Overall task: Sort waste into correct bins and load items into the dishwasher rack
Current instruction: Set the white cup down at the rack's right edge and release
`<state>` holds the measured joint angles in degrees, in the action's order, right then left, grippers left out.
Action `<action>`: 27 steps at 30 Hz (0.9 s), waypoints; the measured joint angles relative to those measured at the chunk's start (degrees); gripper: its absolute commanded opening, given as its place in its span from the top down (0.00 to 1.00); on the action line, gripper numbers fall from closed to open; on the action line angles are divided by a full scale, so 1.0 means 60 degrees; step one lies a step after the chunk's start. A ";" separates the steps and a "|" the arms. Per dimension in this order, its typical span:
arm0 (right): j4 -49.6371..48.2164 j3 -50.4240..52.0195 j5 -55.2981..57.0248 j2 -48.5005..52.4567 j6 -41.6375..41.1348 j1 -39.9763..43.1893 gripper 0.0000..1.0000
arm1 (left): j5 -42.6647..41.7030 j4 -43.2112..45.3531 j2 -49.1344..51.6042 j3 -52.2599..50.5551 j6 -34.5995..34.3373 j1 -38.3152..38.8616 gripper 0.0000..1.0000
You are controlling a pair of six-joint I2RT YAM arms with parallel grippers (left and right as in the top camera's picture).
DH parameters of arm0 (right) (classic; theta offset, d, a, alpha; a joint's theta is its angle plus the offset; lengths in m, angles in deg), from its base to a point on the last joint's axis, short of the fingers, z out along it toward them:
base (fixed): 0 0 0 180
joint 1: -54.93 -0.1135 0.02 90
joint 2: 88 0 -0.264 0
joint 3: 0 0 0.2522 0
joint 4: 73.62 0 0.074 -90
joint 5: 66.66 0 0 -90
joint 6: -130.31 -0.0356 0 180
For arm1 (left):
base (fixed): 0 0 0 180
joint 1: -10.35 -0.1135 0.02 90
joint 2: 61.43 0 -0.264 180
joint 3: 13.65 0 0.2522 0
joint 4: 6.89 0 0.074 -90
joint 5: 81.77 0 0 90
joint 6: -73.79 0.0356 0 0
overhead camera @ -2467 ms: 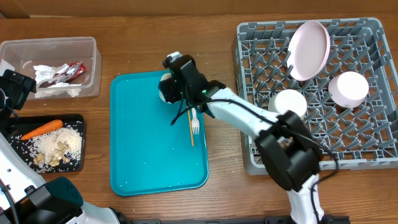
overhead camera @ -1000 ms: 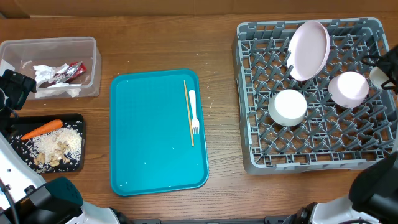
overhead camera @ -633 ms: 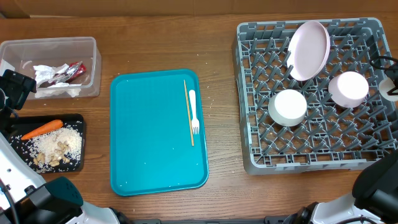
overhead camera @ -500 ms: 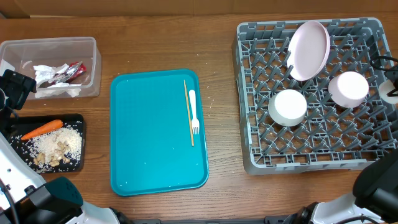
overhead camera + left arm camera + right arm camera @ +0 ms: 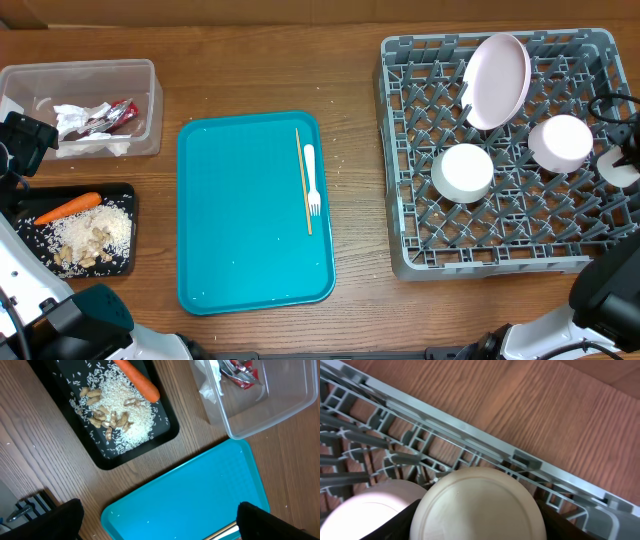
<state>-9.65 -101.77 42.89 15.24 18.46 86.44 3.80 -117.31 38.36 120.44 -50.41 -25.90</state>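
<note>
My right gripper (image 5: 480, 527) is shut on the small white cup (image 5: 479, 505), whose round base fills the right wrist view. The cup (image 5: 620, 168) hangs over the right edge of the grey dishwasher rack (image 5: 500, 240). The rack holds a pink plate (image 5: 497, 80) and two bowls (image 5: 462, 172) (image 5: 560, 142). A white fork (image 5: 311, 180) and a wooden stick (image 5: 303, 180) lie on the teal tray (image 5: 240, 250). My left gripper (image 5: 160, 525) is open, high above the gap between the clear tub and the black tray.
The clear tub (image 5: 140, 90) at the far left holds white napkins (image 5: 80, 125) and a red wrapper (image 5: 112, 117). The black tray (image 5: 128, 195) in front of it holds rice scraps (image 5: 90, 240) and a carrot (image 5: 68, 207). The left arm's base fills the bottom left corner.
The right gripper has carried the cup from the teal tray to the rack's right edge, then drifted toward the front along that edge. The left arm has not moved.
</note>
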 measured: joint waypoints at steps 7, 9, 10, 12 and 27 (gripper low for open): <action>0.0248 0.0000 0.0069 0.0000 -0.0007 0.0000 0.35 | 0.0000 0.0000 0.0000 0.0000 0.0000 0.0000 0.00; 0.0295 0.0000 0.0069 0.0000 -0.0025 0.0000 0.35 | 0.0000 0.0000 0.0000 0.0000 0.0000 0.0000 0.00; 0.0313 0.0004 0.0066 0.0000 -0.0029 0.0000 0.35 | 0.0000 0.0000 0.0000 0.0000 0.0000 0.0000 0.00; 0.0335 0.0004 0.0073 0.0000 -0.0040 0.0000 0.35 | 0.0000 0.0000 0.0000 0.0000 0.0000 0.0000 0.00; 0.0648 0.0004 0.0342 0.0000 -0.0069 0.0000 0.34 | 0.0000 0.0000 0.0000 0.0000 0.0000 0.0000 0.00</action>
<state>-5.76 -101.74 44.95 15.24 18.05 86.44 3.80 -117.31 38.36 120.44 -50.41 -25.90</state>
